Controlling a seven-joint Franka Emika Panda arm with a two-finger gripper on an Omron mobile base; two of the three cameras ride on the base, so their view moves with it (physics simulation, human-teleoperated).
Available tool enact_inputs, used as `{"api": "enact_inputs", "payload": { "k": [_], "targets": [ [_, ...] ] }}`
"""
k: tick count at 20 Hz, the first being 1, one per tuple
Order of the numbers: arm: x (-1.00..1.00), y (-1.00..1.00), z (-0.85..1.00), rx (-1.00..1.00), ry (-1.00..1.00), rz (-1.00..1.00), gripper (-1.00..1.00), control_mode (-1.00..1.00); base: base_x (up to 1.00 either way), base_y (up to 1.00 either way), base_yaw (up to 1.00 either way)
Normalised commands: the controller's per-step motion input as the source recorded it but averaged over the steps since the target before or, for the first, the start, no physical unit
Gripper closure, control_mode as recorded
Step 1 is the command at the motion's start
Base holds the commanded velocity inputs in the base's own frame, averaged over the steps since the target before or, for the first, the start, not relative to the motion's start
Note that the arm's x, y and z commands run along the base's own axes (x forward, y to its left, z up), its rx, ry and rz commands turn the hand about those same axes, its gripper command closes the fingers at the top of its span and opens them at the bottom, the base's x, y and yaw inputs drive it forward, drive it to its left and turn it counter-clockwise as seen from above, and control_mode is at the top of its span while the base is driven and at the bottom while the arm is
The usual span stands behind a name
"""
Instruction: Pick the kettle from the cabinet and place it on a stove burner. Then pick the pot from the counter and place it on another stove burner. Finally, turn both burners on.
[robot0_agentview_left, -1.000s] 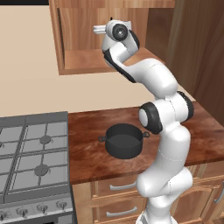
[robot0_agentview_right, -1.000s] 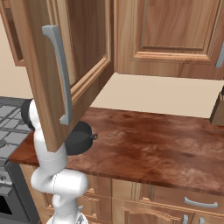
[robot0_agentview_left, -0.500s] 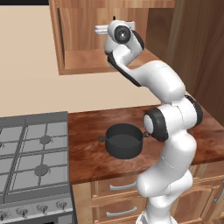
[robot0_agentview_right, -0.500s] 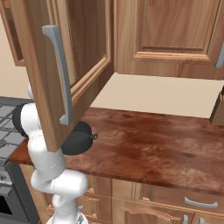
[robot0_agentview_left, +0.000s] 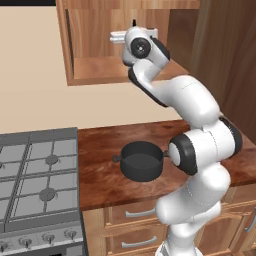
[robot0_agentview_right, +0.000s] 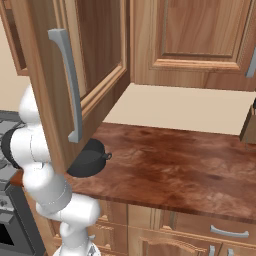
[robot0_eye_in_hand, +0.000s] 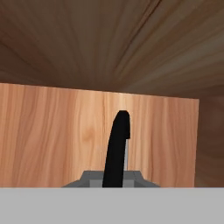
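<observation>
My gripper (robot0_agentview_left: 131, 34) is up inside the open wooden cabinet (robot0_agentview_left: 100, 70), well above its shelf board, pointing at the back wall. In the hand view the kettle's thin black arched handle (robot0_eye_in_hand: 117, 148) rises from the middle of the bottom edge, and my gripper (robot0_eye_in_hand: 114, 180) is not yet shut on it. A pale grey part of the kettle shows just under it. The kettle's body is hidden behind my wrist in the left base view. The wide dark pot (robot0_agentview_left: 141, 160) (robot0_agentview_right: 90, 159) sits on the counter (robot0_agentview_left: 105, 145), right of the stove. Both nearer burners (robot0_agentview_left: 51, 160) (robot0_agentview_left: 47, 194) are bare.
The grey gas stove (robot0_agentview_left: 20, 150) lies left of the counter, with knobs along its front. The open cabinet door (robot0_agentview_right: 65, 75) with its metal handle hangs close in front of the right base camera. The counter (robot0_agentview_right: 165, 160) runs on to the right, over drawers.
The elbow has swung right and lower, and the wrist has drifted slightly right and down at the cabinet opening. The pot has not moved.
</observation>
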Motion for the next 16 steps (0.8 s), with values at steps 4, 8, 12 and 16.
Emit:
{"api": "enact_inputs", "payload": {
  "k": [4,8,12,16],
  "targets": [
    [-0.29,0.11,0.0,0.0,-0.03,-0.11,1.0,-1.0,0.0,0.0,0.0],
    [-0.32,0.11,0.0,0.0,-0.01,-0.12,1.0,-1.0,0.0,0.0,0.0],
    [-0.35,0.1,0.0,0.0,0.0,-0.12,1.0,-1.0,0.0,0.0,0.0],
    [-0.38,0.08,0.0,0.0,-0.01,-0.12,1.0,-1.0,0.0,0.0,0.0]
  ]
}}
